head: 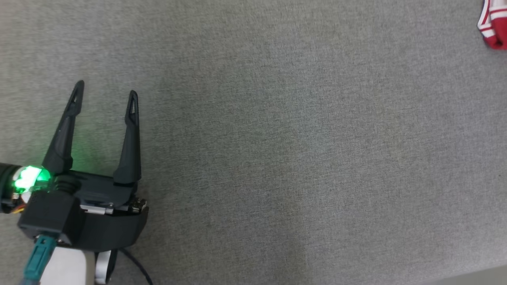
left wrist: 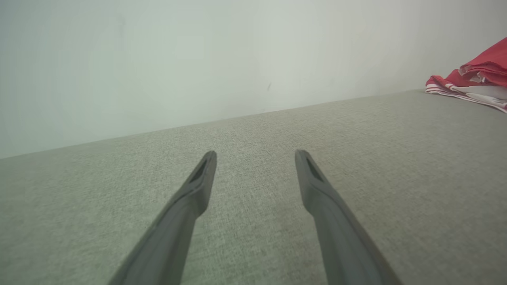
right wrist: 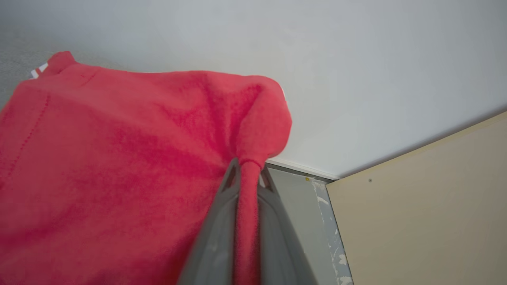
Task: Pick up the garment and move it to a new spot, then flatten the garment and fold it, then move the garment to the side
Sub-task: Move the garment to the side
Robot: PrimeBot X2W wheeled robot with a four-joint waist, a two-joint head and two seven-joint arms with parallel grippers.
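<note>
The garment (right wrist: 119,166) is red cloth with white stripes at an edge. In the right wrist view a fold of it is pinched between the two fingers of my right gripper (right wrist: 246,168), which is shut on it, and the rest hangs to the left. A small part of the garment (head: 493,25) peeks in at the head view's top right corner, and the garment (left wrist: 475,79) lies at the far right in the left wrist view. My left gripper (head: 106,89) stands open over the grey surface at the lower left, nothing between its fingers (left wrist: 198,186).
A grey fabric surface (head: 277,158) spreads across the head view, its front edge at the lower right corner. A pale wall (left wrist: 198,59) rises behind it. Beyond the garment, the right wrist view takes in a beige panel (right wrist: 427,206) and a strip of floor (right wrist: 301,206).
</note>
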